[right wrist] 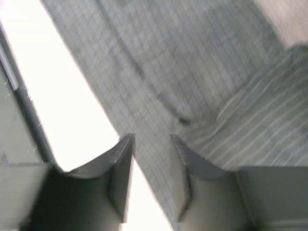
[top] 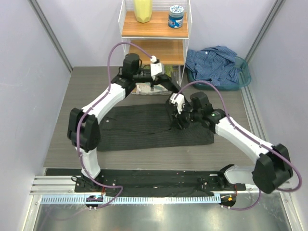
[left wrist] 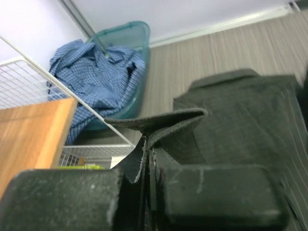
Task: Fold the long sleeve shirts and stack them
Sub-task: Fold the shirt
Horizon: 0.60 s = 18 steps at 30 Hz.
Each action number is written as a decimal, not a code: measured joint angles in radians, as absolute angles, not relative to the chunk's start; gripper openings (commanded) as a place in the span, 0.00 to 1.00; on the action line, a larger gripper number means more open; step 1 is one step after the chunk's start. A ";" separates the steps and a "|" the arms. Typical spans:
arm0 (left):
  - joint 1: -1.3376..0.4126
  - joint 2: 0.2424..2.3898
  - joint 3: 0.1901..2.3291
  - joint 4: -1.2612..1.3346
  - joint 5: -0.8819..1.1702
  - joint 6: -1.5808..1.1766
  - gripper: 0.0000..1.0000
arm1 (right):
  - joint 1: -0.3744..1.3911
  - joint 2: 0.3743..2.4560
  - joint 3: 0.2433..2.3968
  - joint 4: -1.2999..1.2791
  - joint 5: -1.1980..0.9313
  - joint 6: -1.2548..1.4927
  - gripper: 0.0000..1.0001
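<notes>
The dark charcoal pinstriped shirt point(top: 144, 127) lies spread flat across the middle of the table. My left gripper point(top: 166, 83) is at the shirt's far edge near the shelf. It is shut on a raised fold of the shirt's dark cloth point(left wrist: 159, 120), which shows pinched between the fingers point(left wrist: 149, 163). My right gripper point(top: 175, 119) hovers low over the shirt's right part. Its jaws are open point(right wrist: 151, 144) and the pinstriped cloth edge point(right wrist: 202, 86) runs under the gap. The blue shirt point(top: 216, 65) lies crumpled in a teal basket at the back right, and shows in the left wrist view point(left wrist: 96, 72).
A white wire shelf with wooden boards point(top: 154, 31) stands at the back, holding a yellow item point(top: 143, 10) and a blue jar point(top: 176, 17). The teal basket point(top: 243, 72) sits to its right. A pale patterned item point(top: 144, 89) lies under the left wrist.
</notes>
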<state>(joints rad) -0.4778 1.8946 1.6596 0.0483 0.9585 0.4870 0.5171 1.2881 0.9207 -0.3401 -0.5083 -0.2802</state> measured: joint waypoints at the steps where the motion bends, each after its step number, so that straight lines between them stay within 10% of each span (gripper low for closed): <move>1: -0.469 1.867 1.633 0.020 0.978 0.523 0.00 | 0.516 1.263 0.918 -0.373 -0.508 -0.295 0.56; 18: -0.243 1.762 1.452 -1.221 0.890 1.872 0.00 | 0.212 1.366 0.989 -0.665 -0.503 -0.426 0.74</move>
